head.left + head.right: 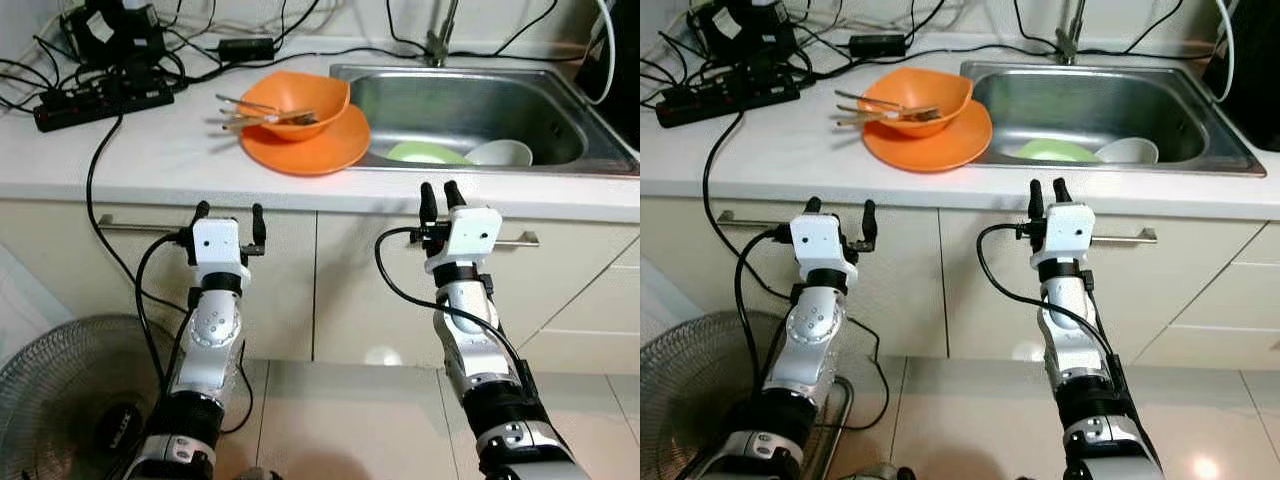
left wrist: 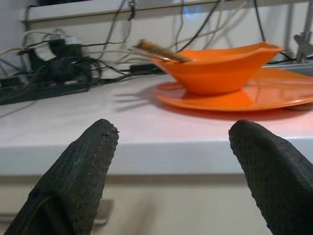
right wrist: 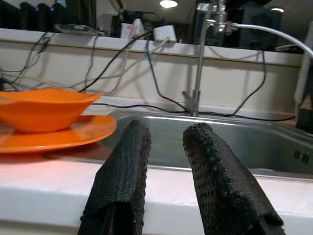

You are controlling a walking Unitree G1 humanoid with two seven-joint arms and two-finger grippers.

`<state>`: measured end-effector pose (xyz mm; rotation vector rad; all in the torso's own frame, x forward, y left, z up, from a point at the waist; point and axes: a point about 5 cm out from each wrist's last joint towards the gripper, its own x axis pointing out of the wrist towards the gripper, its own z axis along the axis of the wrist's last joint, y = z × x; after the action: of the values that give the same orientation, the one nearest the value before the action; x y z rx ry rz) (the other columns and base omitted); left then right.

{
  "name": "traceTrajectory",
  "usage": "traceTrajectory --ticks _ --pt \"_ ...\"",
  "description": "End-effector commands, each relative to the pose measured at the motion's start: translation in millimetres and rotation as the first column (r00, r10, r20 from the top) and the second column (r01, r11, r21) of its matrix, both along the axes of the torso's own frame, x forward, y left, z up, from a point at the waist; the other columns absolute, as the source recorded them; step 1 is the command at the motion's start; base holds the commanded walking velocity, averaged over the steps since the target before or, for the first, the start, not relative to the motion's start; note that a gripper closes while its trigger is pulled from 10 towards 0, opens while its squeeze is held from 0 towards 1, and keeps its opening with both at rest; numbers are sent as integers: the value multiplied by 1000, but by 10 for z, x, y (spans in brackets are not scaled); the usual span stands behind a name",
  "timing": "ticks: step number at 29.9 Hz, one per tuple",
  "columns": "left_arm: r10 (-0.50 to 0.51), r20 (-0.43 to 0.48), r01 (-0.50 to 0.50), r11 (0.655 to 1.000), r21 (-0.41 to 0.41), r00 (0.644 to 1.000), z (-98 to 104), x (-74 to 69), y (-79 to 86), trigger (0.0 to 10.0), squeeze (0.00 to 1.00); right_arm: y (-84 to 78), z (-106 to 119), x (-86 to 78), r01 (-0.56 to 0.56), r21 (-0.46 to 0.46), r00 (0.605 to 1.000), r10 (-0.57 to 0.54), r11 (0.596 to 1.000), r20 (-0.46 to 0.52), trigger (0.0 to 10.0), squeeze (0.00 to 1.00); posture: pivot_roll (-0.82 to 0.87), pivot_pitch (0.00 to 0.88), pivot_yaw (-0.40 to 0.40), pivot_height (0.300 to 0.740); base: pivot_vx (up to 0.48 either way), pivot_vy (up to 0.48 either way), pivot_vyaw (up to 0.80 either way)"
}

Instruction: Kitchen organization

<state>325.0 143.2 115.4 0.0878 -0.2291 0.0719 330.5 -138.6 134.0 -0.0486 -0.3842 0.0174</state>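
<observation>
An orange bowl (image 1: 295,103) with chopsticks (image 1: 262,116) in it sits on an orange plate (image 1: 305,147) on the white counter (image 1: 170,155), just left of the steel sink (image 1: 560,105). In the sink lie a green plate (image 1: 428,153) and a white bowl (image 1: 500,153). Both grippers are raised in front of the cabinet, at about counter-top height. My left gripper (image 1: 230,214) is open wide and empty, below and left of the orange plate (image 2: 234,98). My right gripper (image 1: 440,194) stands before the sink's front edge, its fingers (image 3: 127,166) a narrow gap apart with nothing between them.
A black power strip (image 1: 100,100) and tangled cables lie at the counter's back left. The faucet (image 1: 438,40) rises behind the sink. Cabinet handles (image 1: 135,228) run just behind the grippers. A floor fan (image 1: 60,400) stands at lower left on the tiled floor.
</observation>
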Motion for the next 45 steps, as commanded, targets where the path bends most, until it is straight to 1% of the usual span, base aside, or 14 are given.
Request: traceTrajectory --ticks 1,21,22,26,27,29,32,45 --pt "-1 24 1 1000 4 1000 68 23 -12 10000 0 4 38 14 -2 10 1000 2 1000 6 10000 0 87 66 26 740 300 0 0" --pt "7 43 -8 1000 3 999 95 13 -4 10000 0 7 61 8 -10 11 1000 10 1000 17 10000 0 87 51 21 740 311 0 0" --pt "10 49 -10 1000 4 999 109 11 -1 10000 0 10 70 6 -11 11 1000 11 1000 23 10000 0 85 52 23 740 315 0 0" --pt "30 127 -32 999 16 991 276 -15 40 10000 0 11 179 -7 -17 22 997 15 1000 80 10000 0 87 55 19 740 310 0 0" --pt "30 127 -32 999 16 991 276 -15 40 10000 0 11 179 -7 -17 22 997 15 1000 80 10000 0 87 55 19 740 307 0 0" --pt "45 164 -47 999 12 985 371 -21 71 10000 0 8 240 -14 -16 19 994 14 1000 109 10000 0 91 59 16 740 311 0 0" --pt "46 182 -49 999 11 982 428 -19 74 10000 0 6 286 -13 -16 24 992 12 1000 126 10000 0 90 59 16 740 312 0 0" --pt "31 165 -33 999 11 986 412 -43 38 10000 0 12 346 -21 -18 29 990 14 999 142 10000 0 91 65 18 740 312 0 0"
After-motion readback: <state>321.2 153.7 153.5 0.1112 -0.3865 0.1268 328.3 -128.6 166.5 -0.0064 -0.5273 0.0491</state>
